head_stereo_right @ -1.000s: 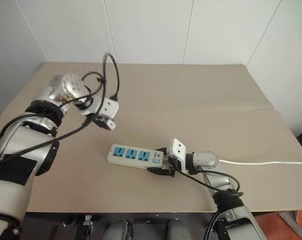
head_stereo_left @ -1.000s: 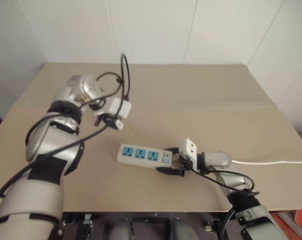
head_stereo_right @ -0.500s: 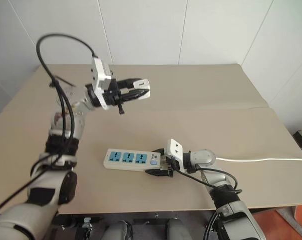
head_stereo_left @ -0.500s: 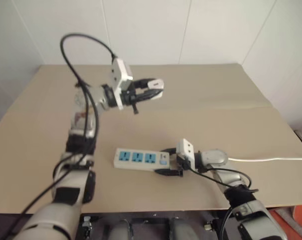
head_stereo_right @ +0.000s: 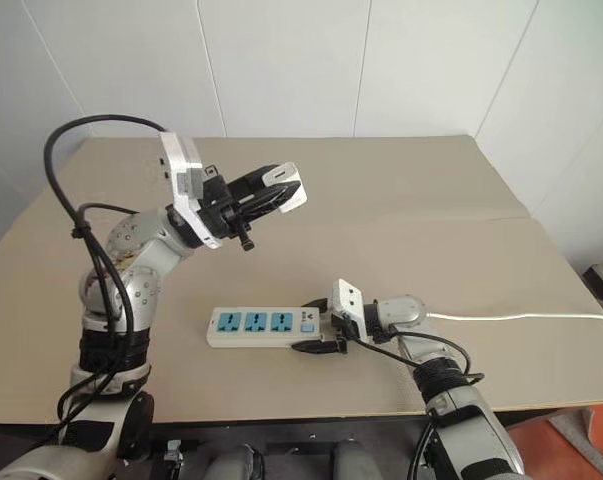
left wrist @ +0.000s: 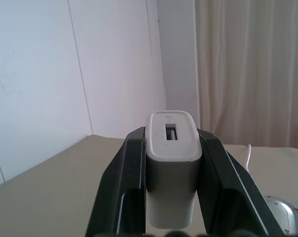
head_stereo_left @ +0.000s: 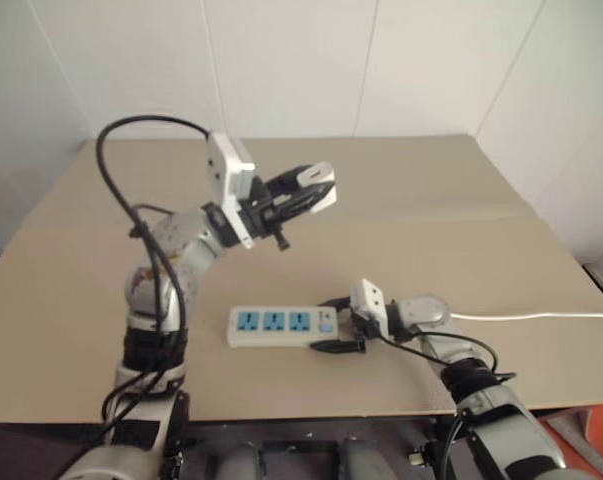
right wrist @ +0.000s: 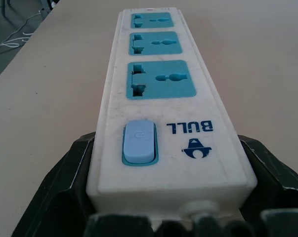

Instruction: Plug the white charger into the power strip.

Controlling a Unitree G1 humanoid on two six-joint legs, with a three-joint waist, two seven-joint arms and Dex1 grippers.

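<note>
Beige tabletop (head_stereo_left: 461, 260) carried the power strip (head_stereo_left: 281, 325), its button end clamped by the right gripper (head_stereo_left: 343, 322). Well above it, the left gripper (head_stereo_left: 311, 190) squeezed the white charger (left wrist: 171, 168) between both fingers.

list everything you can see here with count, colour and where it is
power strip: one, white with three blue sockets and a blue end button, lying flat on the table toward its near edge
cord: one, white, running from the strip's button end off to the right across the table
white charger: one, white, held up in the air above the table, well clear of the strip
table: one, tan, spanning the scene
walls: white panels behind the table
curtain: one, pale, in the left wrist view
left gripper: one, black fingers, raised, shut on the white charger
right gripper: one, black fingers, low on the table, closed on the button end of the power strip
</note>
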